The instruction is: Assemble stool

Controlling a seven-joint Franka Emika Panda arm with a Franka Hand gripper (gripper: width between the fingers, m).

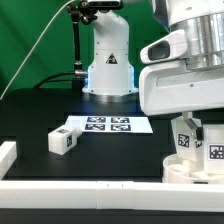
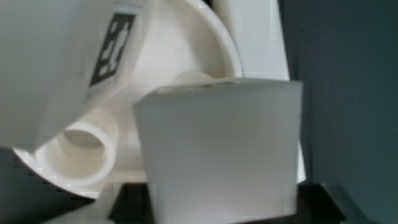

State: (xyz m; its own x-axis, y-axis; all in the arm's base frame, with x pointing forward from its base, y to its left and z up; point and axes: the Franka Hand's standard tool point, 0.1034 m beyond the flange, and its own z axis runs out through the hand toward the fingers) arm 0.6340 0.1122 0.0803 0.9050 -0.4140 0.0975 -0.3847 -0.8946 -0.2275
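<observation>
My gripper (image 2: 222, 205) is shut on a chunky white stool leg (image 2: 222, 140), which fills the space between the two dark fingers (image 2: 151, 195). In the exterior view the gripper (image 1: 193, 128) holds this leg (image 1: 184, 140) upright over the round white seat disc (image 1: 185, 171) at the front right. The wrist view shows the seat (image 2: 54, 170) with a round socket hole just beside the held leg. A second tagged leg (image 1: 214, 152) stands on the seat next to it and shows in the wrist view (image 2: 71, 50). A third leg (image 1: 62, 141) lies loose at the left.
The marker board (image 1: 105, 125) lies in the middle of the black table. A long white border rail (image 1: 80, 190) runs along the front edge, and a short one (image 1: 6, 152) sits at the left. The robot base (image 1: 108, 70) stands at the back.
</observation>
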